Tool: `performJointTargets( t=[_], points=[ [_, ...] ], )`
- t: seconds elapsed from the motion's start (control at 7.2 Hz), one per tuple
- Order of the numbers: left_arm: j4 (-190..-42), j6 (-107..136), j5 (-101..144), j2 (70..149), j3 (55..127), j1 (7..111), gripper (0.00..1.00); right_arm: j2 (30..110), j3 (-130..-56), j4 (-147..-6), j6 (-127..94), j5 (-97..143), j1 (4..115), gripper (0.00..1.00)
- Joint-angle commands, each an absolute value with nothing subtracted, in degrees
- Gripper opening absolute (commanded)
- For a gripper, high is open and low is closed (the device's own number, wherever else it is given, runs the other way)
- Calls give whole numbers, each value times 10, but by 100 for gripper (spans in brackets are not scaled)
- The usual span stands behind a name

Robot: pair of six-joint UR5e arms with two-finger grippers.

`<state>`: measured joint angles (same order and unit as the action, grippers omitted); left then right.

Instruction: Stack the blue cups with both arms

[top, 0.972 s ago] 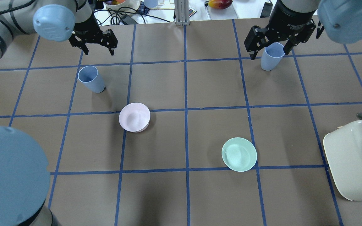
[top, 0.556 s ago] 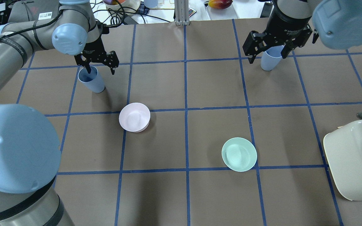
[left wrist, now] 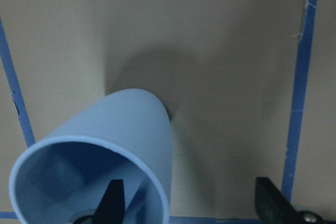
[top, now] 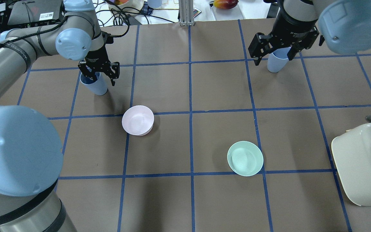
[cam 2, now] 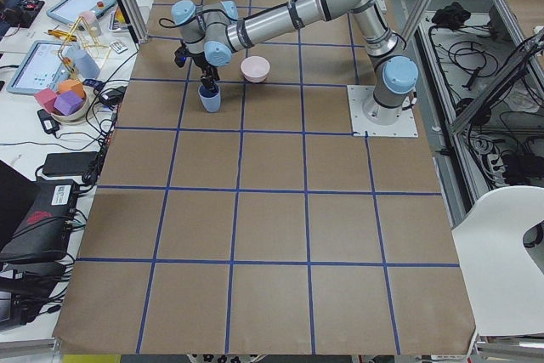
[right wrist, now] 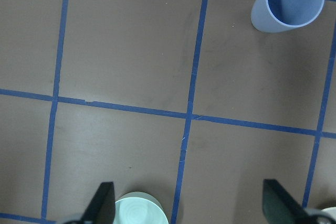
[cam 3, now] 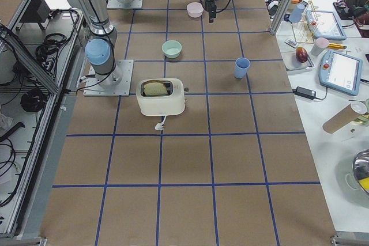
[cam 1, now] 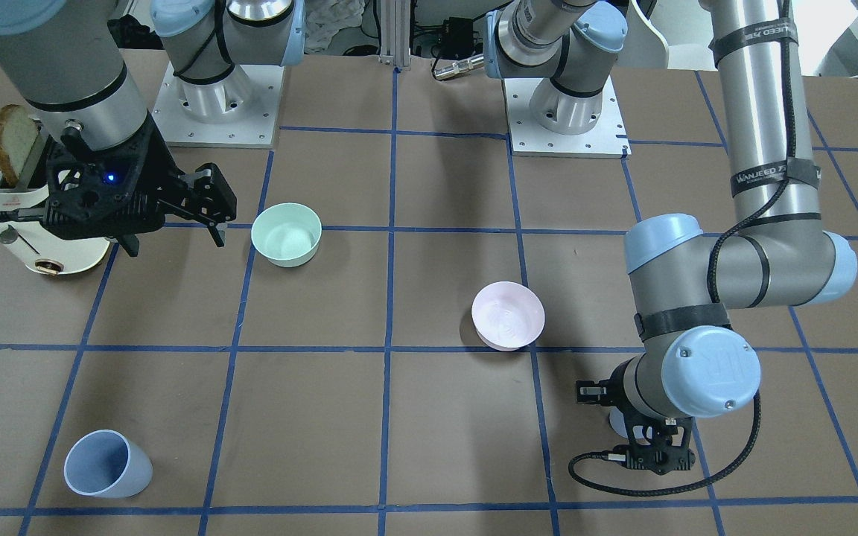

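- The desk [top: 204, 199] is covered in brown paper and divided into squares by blue tape.
- My left arm [top: 14, 58] reaches across to the far left part of the desk. My right arm [cam 1: 64, 67] hangs above the right side, near the toaster.
- The cream toaster [top: 359, 164] sits at the right edge of the desk with a slice of bread [cam 1: 8, 145] standing in its slot.
- My right end effector [cam 1: 175, 244] is released, with its fingers spread wide. It is raised well above the desk and holds nothing.
- My left end effector [top: 101, 77] is also released and sits low over the left blue cup. The wrist view shows one finger [left wrist: 113, 203] inside the cup mouth and the other outside, clear of the wall.
- The mint-green bowl [top: 245, 158] rests right of centre. The pale pink bowl [top: 137, 120] rests left of centre, near the left blue cup.
- The left blue cup [top: 97, 86] stands upright on the desk, with its rim between my left fingers.
- The right blue cup [cam 1: 105, 463] stands upright and alone at the far right of the desk. It is well apart from my right end effector and from the other cup, so the two are not stacked.
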<state>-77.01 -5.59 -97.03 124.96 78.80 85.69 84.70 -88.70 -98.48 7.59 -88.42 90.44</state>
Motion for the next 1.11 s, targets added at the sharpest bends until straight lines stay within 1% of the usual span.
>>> performJointTargets(
  t=[0.0, 0.28, 0.56, 0.69, 0.97],
  points=[
    [-770, -58, -971, 1238, 787, 857, 0, 846, -888, -985, 76, -884, 904, 100],
    [-769, -59, -973, 1227, 777, 863, 0, 846, -888, -985, 76, -885, 904, 100],
    [-768, -55, -969, 1198, 777, 902, 0, 846, -889, -985, 77, -886, 904, 100],
    [-766, -51, -970, 1187, 774, 937, 0, 845, -889, -985, 77, -886, 900, 100],
    [-738, -12, -969, 1202, 751, 1044, 0, 846, -889, -984, 77, -886, 900, 100]
  ],
)
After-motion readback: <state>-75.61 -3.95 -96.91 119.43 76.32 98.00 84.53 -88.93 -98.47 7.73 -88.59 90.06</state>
